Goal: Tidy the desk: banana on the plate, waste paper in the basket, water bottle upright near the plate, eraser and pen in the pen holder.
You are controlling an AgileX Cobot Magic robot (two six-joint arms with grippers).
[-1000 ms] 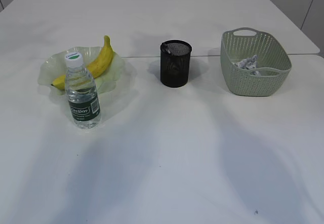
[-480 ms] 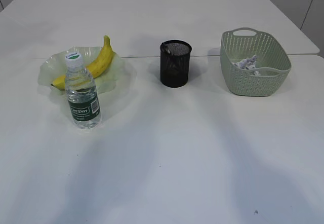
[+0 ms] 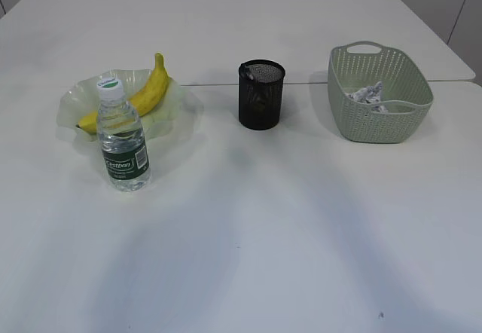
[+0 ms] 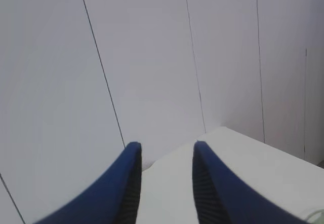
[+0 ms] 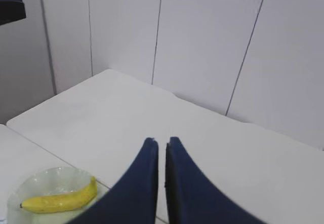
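The yellow banana (image 3: 139, 93) lies on the clear green plate (image 3: 75, 96) at the left. The water bottle (image 3: 123, 139) stands upright just in front of the plate. The black mesh pen holder (image 3: 261, 96) stands in the middle; I cannot make out the pen or the eraser inside it. Crumpled waste paper (image 3: 368, 94) lies in the grey-green basket (image 3: 379, 118) at the right. Neither arm shows in the exterior view. My left gripper (image 4: 164, 150) is open and empty, raised toward the wall. My right gripper (image 5: 162, 144) is shut and empty, high above the table; the banana (image 5: 61, 199) and plate (image 5: 28, 186) show below it.
The white table has a seam (image 3: 203, 84) running across behind the plate and holder. White wall panels fill the upper part of both wrist views.
The faint arm shadows on the front of the table have shifted and faded. None of the objects has moved.
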